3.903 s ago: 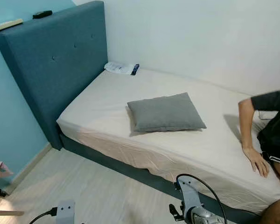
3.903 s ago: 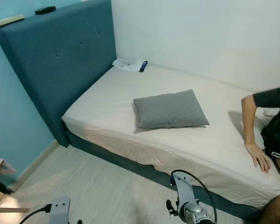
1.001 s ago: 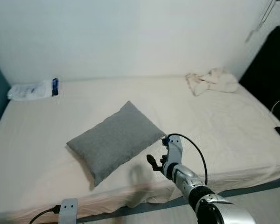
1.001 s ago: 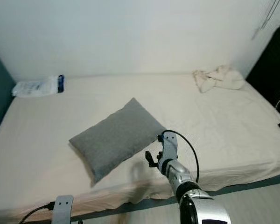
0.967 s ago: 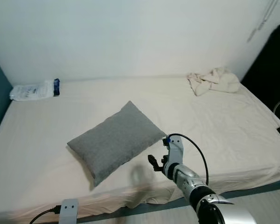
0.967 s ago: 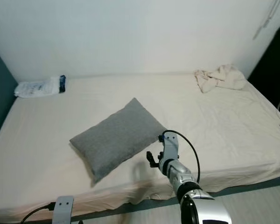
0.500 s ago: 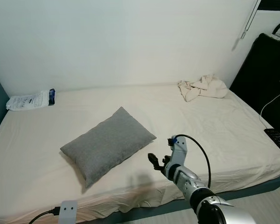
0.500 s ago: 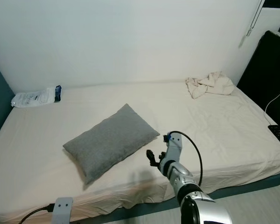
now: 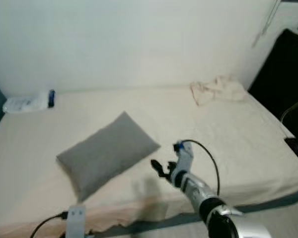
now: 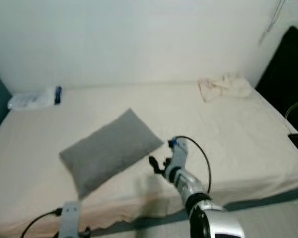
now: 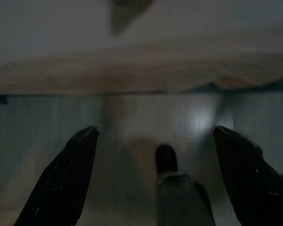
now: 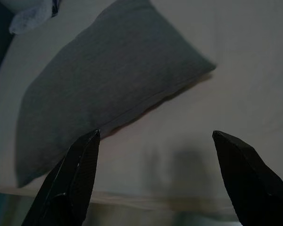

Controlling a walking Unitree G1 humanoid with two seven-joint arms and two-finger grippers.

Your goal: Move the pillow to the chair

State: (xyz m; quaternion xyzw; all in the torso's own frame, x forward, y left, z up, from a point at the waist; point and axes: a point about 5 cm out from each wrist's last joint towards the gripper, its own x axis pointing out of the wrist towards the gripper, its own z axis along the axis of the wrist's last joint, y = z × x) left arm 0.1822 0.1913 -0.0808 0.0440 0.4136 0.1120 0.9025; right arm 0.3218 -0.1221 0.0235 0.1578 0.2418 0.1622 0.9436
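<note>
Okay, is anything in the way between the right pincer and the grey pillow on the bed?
Nothing visible is. The right pincer hangs open just off the near right corner of the grey pillow, with only bare sheet of the bed between them. The crumpled cloth and the white packet lie far off.

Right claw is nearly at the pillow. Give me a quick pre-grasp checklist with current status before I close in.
1. Pillow lies flat on the bed, nothing on top of it: ok.
2. Right claw open, fingers spread wide in its wrist view: ok.
3. Right claw touching the pillow: not ok; it hovers beside the near right corner, apart from it.
4. Path between claw and pillow free of the crumpled cloth and the packet: ok.
5. Left claw open, low by the bed edge: ok.
6. Chair location: cannot tell.
</note>
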